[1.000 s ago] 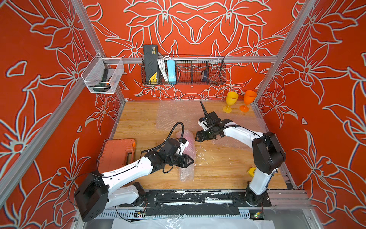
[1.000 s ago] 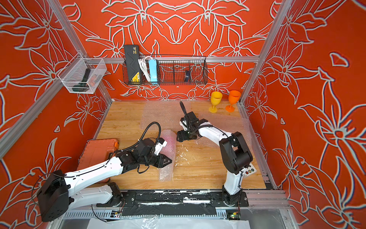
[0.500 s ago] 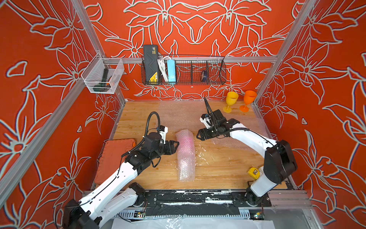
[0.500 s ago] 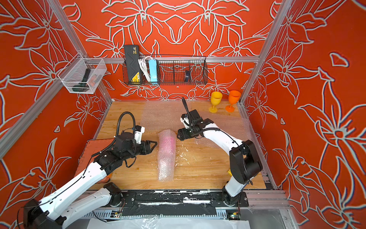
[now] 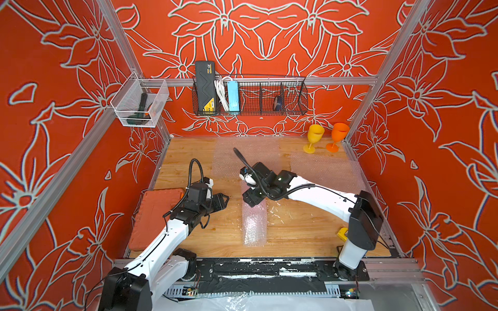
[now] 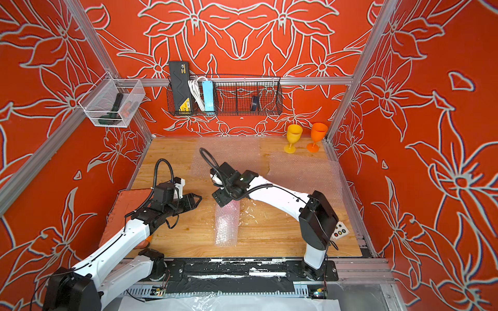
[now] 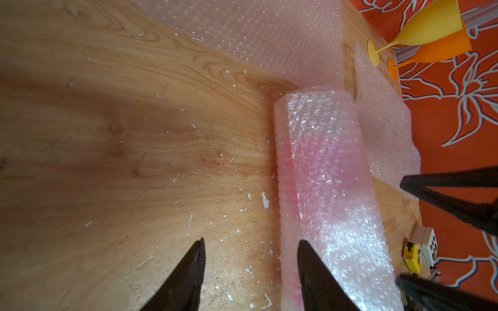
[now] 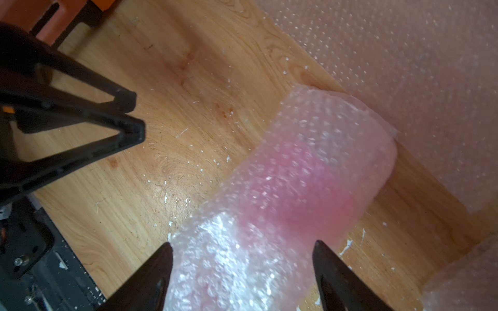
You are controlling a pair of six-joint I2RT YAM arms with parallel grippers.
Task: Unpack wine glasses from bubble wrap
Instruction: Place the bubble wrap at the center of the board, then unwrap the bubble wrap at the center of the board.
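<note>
On the bench, a bubble wrap roll, pink inside. Astride it, right claw spread; beside it, left claw parted, empty.

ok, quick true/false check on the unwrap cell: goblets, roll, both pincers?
1. The yellow goblet and orange goblet stand upright and unwrapped in the far right corner. True.
2. The pink goblet is out of its wrap. False: it lies inside the bubble wrap roll, showing as a pink blur.
3. The left pincer is clamped on the roll. False: it is open beside the roll, with bare table between its fingers.
4. The right pincer straddles the roll, jaws apart. True.
</note>
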